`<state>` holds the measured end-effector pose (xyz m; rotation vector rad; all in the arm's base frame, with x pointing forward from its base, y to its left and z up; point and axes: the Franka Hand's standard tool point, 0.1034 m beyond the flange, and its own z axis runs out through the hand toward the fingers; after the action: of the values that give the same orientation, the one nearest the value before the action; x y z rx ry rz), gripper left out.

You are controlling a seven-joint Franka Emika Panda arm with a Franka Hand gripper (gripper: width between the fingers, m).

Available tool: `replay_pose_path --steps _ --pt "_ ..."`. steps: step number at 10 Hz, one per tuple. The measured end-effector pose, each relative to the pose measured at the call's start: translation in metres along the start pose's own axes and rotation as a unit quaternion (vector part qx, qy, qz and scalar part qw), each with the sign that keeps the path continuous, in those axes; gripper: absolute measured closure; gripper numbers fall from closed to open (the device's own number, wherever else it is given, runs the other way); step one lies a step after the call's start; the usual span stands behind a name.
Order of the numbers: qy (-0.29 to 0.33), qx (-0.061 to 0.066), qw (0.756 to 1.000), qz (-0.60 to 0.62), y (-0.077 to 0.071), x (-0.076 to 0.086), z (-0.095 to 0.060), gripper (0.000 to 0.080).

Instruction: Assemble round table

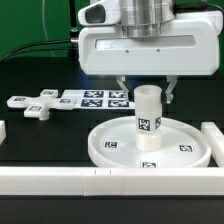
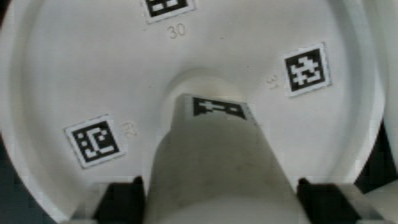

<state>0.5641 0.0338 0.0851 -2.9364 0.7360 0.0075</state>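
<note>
The large round rimmed disc (image 1: 188, 150) lies flat on the black table in the exterior view. The short cylindrical leg (image 1: 148, 118) stands upright on its centre, a tag on its side. My gripper (image 1: 147, 97) hangs straight above and is shut on the leg's upper part, one finger on each side. In the wrist view the leg (image 2: 214, 150) runs between my two dark fingers (image 2: 121, 196) down to the disc (image 2: 98, 70), my gripper (image 2: 222, 200) closed around it. The small cross-shaped foot (image 1: 35, 108) lies on the table at the exterior view's left.
The marker board (image 1: 95, 98) lies behind the disc. Long white bars stand along the front (image 1: 60, 181), at the exterior view's right (image 1: 212, 138) and at its left edge (image 1: 3, 130), fencing the work area.
</note>
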Motion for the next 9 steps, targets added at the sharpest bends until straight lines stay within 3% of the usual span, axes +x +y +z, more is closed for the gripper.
replay_pose_path --steps 5,6,8,9 --pt "0.011 0.009 0.987 0.161 0.0002 0.0027 -0.0004 0.0390" --pt "0.009 0.017 0.973 0.231 0.0015 0.0020 -0.0004 0.0390" --pt "-0.001 0.018 0.936 0.353 -0.0050 -0.0052 0.0013 0.0390" --pt "-0.006 0.028 0.916 0.399 -0.0062 -0.0061 0.0019 0.0390"
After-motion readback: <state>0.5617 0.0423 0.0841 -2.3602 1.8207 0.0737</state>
